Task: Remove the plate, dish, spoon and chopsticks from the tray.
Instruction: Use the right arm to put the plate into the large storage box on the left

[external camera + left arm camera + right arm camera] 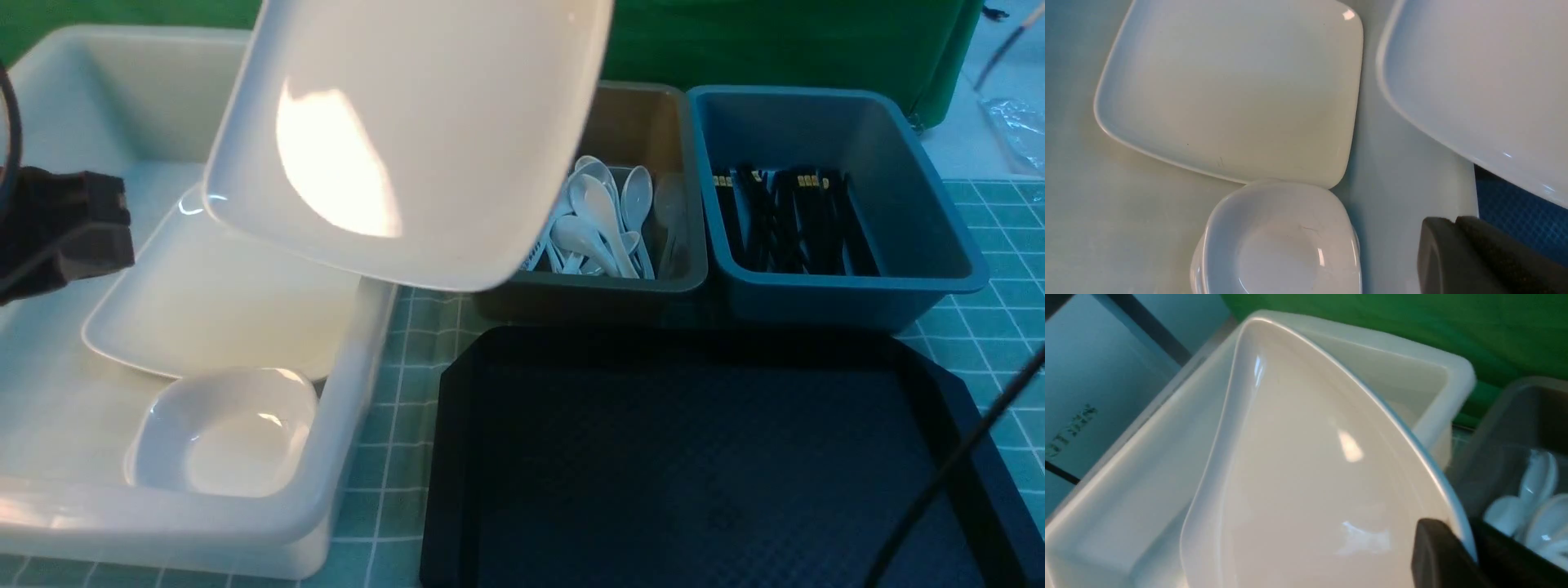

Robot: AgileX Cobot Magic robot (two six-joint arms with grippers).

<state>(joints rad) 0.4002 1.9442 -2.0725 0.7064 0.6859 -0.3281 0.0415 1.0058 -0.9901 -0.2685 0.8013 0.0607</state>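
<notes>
Your right gripper (1457, 549) is pinched tight on the rim of the plate (424, 122) — one finger on its upper face, one beneath. The plate hangs tilted in the air above the white tub (367, 367), which holds a second plate (212, 302) and a small dish (220, 433), up off the tray (702, 457). Your left gripper (69, 229) hovers over that tub — jaws closed, holding nothing.

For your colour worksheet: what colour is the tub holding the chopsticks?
The tub is blue; front view.
</notes>
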